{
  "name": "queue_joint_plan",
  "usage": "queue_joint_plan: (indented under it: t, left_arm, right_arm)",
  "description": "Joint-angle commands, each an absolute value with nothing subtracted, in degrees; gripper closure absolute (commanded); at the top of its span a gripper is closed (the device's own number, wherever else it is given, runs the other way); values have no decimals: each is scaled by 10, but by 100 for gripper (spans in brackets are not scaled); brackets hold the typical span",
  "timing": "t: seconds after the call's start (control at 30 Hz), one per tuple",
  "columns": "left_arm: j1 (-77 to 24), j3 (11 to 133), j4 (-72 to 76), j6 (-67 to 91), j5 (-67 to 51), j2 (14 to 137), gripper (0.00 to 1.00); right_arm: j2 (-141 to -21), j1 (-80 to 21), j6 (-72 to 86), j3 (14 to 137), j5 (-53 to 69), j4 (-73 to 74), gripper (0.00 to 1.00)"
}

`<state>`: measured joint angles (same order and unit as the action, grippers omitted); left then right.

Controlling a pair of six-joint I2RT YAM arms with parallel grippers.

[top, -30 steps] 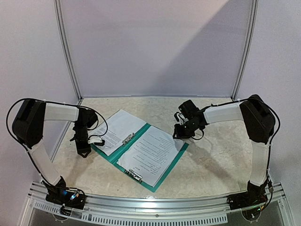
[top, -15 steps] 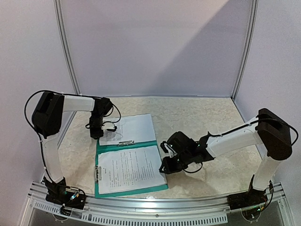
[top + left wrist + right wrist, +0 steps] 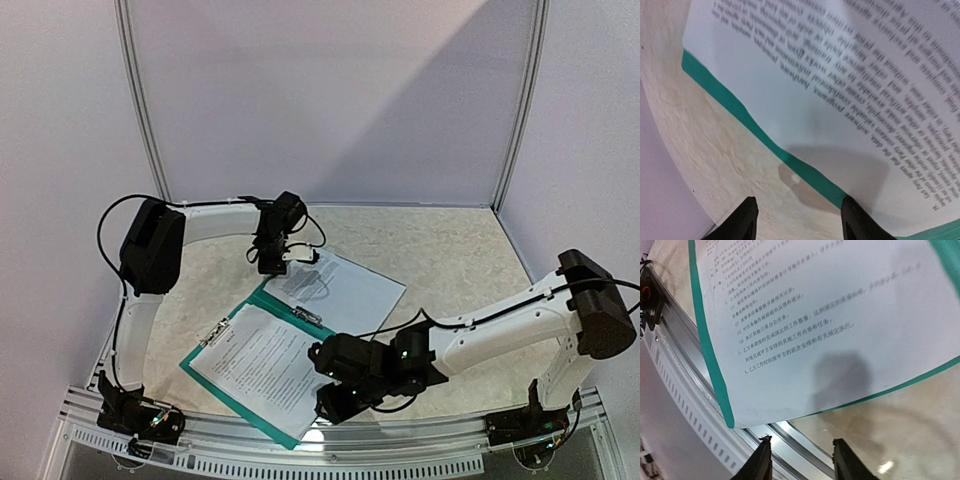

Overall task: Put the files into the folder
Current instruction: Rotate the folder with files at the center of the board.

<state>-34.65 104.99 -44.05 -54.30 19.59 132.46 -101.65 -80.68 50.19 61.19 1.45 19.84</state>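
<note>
Folder (image 3: 730, 101) — flat teal plastic — lies open under white printed files (image 3: 265, 365).

Soft bright light, diagonal shadow on wall (image 3: 330, 100), blurry wrist views.

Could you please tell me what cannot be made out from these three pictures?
Top view: the right pincer has its tips hidden under its own black wrist, so contact with the folder is unclear.
Left wrist view: the files are blurred and cut by the top and right edges; their count cannot be told.
Right wrist view: most of the folder runs past the frame edges.
</note>
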Motion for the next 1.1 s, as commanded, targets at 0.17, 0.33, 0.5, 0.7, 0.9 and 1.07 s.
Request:
queue_joint_plan:
  t: [0.17, 0.33, 0.5, 0.7, 0.9, 1.07]
  left_arm:
    - [-272, 1118, -575, -409, -25, 1212, 33]
    - [-211, 1016, -678, -397, -76, 1106, 33]
    - [-160, 814, -674, -404, -69, 997, 33]
    - [-146, 647, -698, -412, -38, 941, 33]
    - [-145, 595, -698, -404, -23, 908, 33]
    - [-146, 588, -697, -397, -32, 906, 33]
  right_arm:
    - [-962, -699, 299, 763, -187, 434, 48]
    - [-999, -644, 207, 796, -169, 404, 39]
    - [-1108, -605, 137, 894, -120, 393, 35]
    - [-1268, -604, 80, 1047, -102, 446, 33]
    - [-1338, -598, 70, 1103, -97, 451, 34]
    - [-1371, -597, 69, 1121, -77, 446, 39]
